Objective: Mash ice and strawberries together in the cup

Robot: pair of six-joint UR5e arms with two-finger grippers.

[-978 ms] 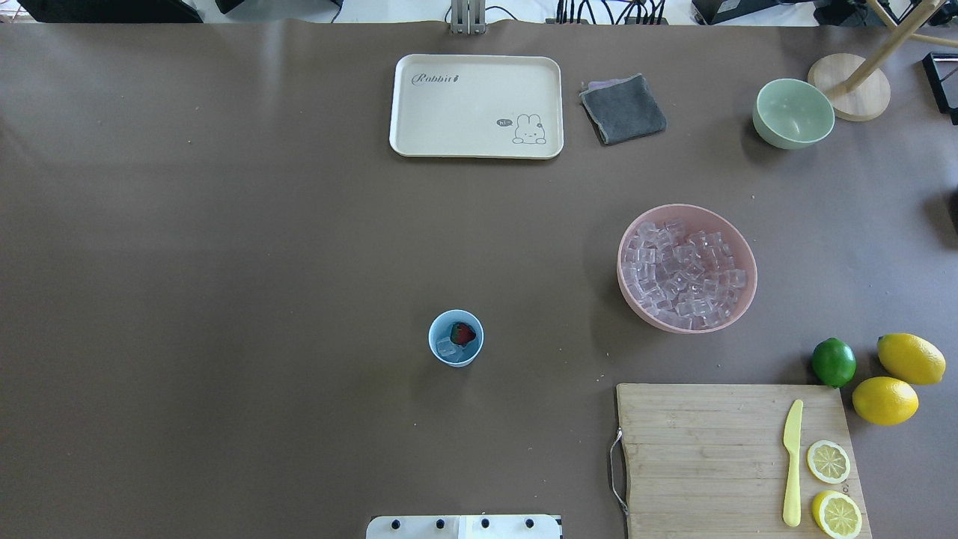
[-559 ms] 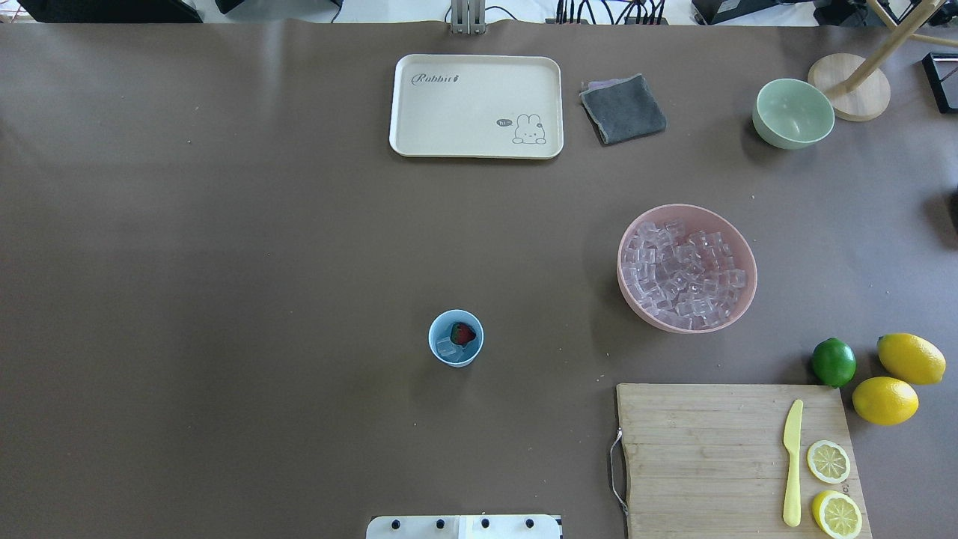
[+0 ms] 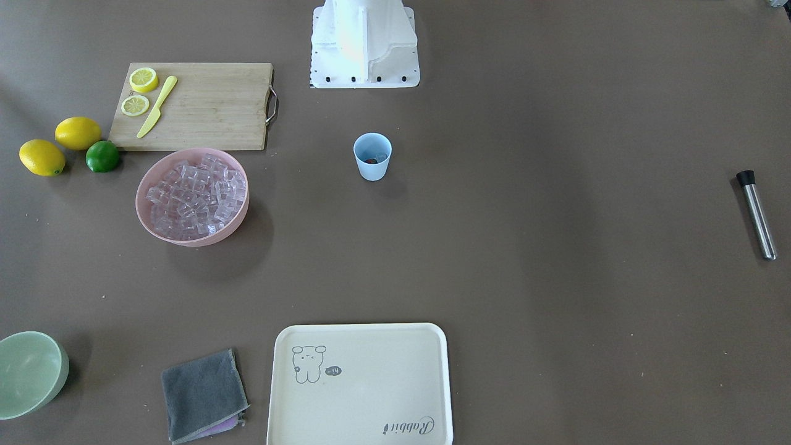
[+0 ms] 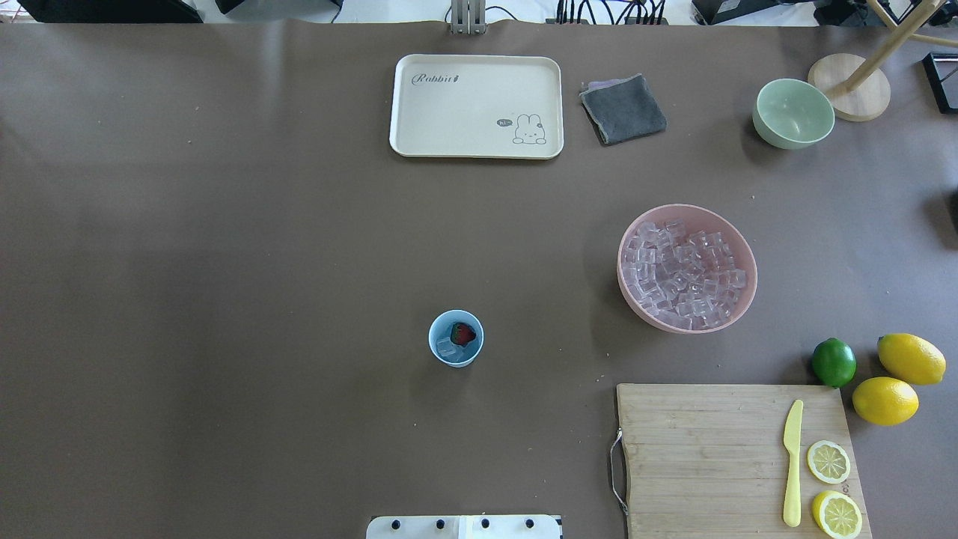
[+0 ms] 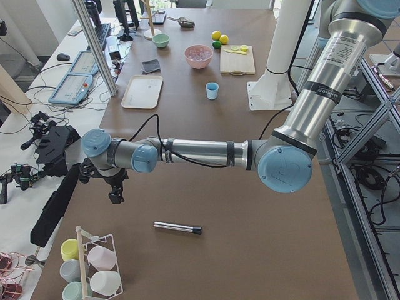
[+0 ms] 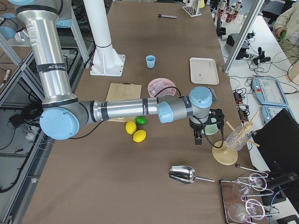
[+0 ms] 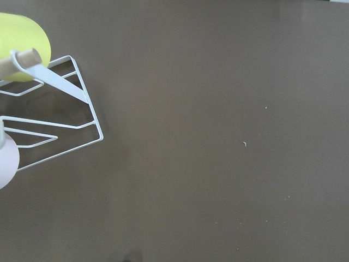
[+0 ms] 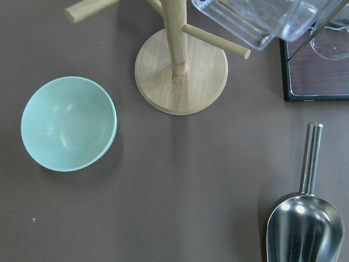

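Note:
The light blue cup (image 4: 456,362) stands upright mid-table, also in the front view (image 3: 372,170). Inside it lie a dark red strawberry (image 4: 464,333) and clear ice cubes (image 4: 447,348). More ice (image 4: 685,273) fills the pink bowl (image 4: 627,296). Neither gripper shows in the overhead or front view. The left gripper (image 5: 115,196) hangs over the table's far left end near a cup rack, far from the cup. The right gripper (image 6: 198,139) hangs near the pale green bowl (image 8: 68,123). I cannot tell whether either is open or shut.
A steel rod with a black tip (image 3: 756,214) lies toward the left end. A cream tray (image 4: 476,105), grey cloth (image 4: 623,109), wooden stand (image 8: 181,71) and steel scoop (image 8: 303,232) are there. A cutting board (image 4: 703,457) holds a knife and lemon slices, with a lime (image 4: 833,362) and lemons beside it.

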